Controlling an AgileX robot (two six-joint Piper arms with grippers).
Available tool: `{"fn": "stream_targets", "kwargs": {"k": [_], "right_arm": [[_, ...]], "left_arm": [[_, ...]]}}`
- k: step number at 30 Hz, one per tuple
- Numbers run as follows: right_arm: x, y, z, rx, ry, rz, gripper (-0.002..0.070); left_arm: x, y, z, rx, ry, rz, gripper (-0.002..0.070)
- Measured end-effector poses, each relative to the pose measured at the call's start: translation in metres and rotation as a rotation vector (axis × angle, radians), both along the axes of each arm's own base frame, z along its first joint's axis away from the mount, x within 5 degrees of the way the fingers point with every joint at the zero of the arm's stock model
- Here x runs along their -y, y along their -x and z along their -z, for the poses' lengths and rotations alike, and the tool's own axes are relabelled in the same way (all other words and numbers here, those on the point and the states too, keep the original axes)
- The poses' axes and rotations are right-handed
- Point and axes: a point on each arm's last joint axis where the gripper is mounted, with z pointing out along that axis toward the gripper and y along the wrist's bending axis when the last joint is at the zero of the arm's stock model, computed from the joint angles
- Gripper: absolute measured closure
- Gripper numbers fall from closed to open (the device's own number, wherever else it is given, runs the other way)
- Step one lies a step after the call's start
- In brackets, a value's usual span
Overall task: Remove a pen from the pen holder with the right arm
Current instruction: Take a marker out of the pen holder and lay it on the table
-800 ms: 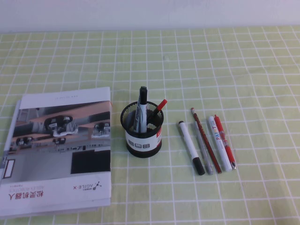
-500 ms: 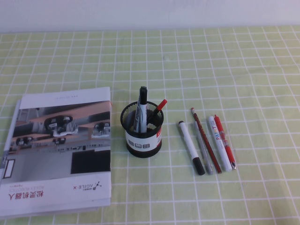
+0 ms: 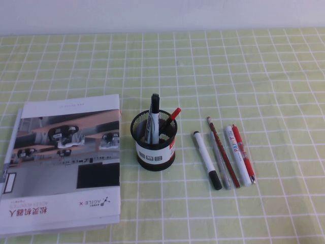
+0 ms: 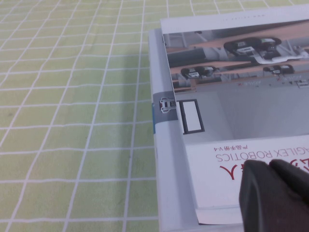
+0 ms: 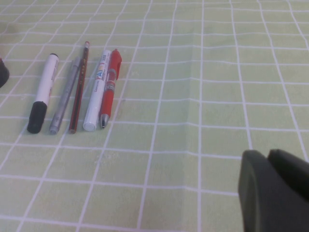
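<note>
- A green checked cloth (image 3: 254, 66) is covering the whole table
- A booklet (image 3: 66, 162) is lying flat on the robot's left side, with its printed title end facing the robot
- The left gripper (image 4: 269, 169) is hanging over that title end of the booklet; its jaws are pressing together and gripping nothing
- The right gripper (image 5: 268, 159) is hovering above bare cloth, well apart from the holder and off to one side of the pens lying on the cloth; its jaws are sitting fully together and holding nothing
- The black mesh holder (image 3: 152, 155) is standing upright near the middle of the table, just beside the booklet's right edge, with a narrow strip of cloth showing between them
- A black marker (image 3: 152, 114) is standing in the holder, with its cap sticking up above the rim
- A red-tipped pen (image 3: 172, 115) is also sitting in the holder, leaning toward the rim on the robot's right
- Five more items are lying side by side on the cloth to the right of the holder, close together and slanting slightly
- Going from left to right, they are a white marker (image 3: 205, 157) with a black cap, a grey pen (image 3: 222, 168), a pencil (image 3: 222, 151), a white pen (image 3: 238, 155) and a red pen (image 3: 247, 162)
- The white pen and the red pen are touching along their lengths
</note>
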Motion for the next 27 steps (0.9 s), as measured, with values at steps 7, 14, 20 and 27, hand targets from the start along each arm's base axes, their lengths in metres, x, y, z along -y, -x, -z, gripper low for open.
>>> {"fn": "stream_targets", "kwargs": {"k": [7, 14, 20, 27], "right_arm": [[0.000, 0.000, -0.001, 0.007, -0.011, 0.001, 0.0688], [-0.002, -0.002, -0.009, 0.068, -0.163, 0.017, 0.0689], [-0.002, -0.003, -0.018, 0.133, -0.362, 0.051, 0.0689], [-0.001, -0.004, -0.027, 0.162, -0.657, 0.099, 0.0689]], "left_arm": [[0.000, 0.000, 0.000, 0.000, 0.000, 0.000, 0.0681], [0.000, 0.000, 0.000, 0.000, 0.000, 0.000, 0.0681], [0.000, 0.000, 0.000, 0.000, 0.000, 0.000, 0.0681], [0.000, 0.000, 0.000, 0.000, 0.000, 0.000, 0.0681]]}}
